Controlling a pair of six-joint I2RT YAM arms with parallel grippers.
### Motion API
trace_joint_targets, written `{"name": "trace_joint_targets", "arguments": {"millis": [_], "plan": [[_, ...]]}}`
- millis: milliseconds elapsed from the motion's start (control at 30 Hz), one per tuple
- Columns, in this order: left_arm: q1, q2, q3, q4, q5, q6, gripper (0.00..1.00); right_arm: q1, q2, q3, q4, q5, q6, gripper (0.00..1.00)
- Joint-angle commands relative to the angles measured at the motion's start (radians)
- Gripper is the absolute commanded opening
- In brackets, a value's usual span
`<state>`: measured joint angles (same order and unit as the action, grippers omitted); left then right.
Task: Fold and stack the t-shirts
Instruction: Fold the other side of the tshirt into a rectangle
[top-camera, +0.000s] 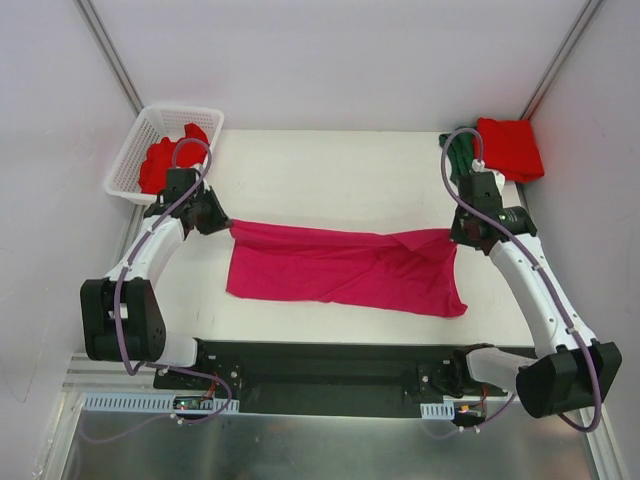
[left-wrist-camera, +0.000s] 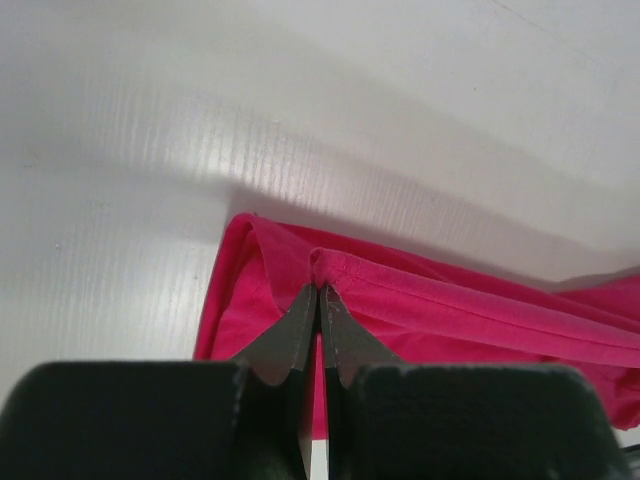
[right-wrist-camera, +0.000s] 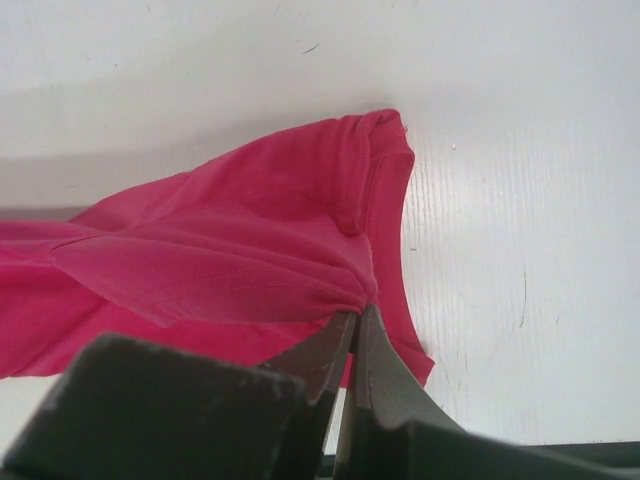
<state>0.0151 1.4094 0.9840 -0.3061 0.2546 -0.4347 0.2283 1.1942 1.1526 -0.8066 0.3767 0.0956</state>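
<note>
Magenta-pink t-shirt (top-camera: 345, 268) lies stretched across the worktop (top-camera: 330, 170) in the top view between left gripper (top-camera: 222, 222) and right gripper (top-camera: 455, 232); each wrist view shows jaws clamped on a cloth edge, the fold apparently beginning, the next move likely needing both edges carried over evenly.

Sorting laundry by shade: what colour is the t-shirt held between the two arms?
Plain magenta-pink t-shirt, with no pattern; it shows best in the top external view.

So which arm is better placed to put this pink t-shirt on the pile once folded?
Right, probably: the right gripper, shut on the magenta-pink cloth t-shirt, is nearest the folded bright red cloth t-shirt and dark green cloth t-shirt; the left gripper is by the white plastic lattice basket.
</note>
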Motion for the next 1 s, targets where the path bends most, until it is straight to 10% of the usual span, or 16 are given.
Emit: {"name": "trace_joint_targets", "arguments": {"millis": [0,967], "plan": [[0.013,-0.072,-0.021,-0.031,0.037,-0.027,0.0,-0.011,-0.061,0.039,-0.104,-0.04,-0.002,0.01],[0.011,-0.201,-0.139,-0.172,0.055,-0.024,0.0,-0.003,-0.226,-0.087,-0.282,-0.226,0.01,0.01]]}}
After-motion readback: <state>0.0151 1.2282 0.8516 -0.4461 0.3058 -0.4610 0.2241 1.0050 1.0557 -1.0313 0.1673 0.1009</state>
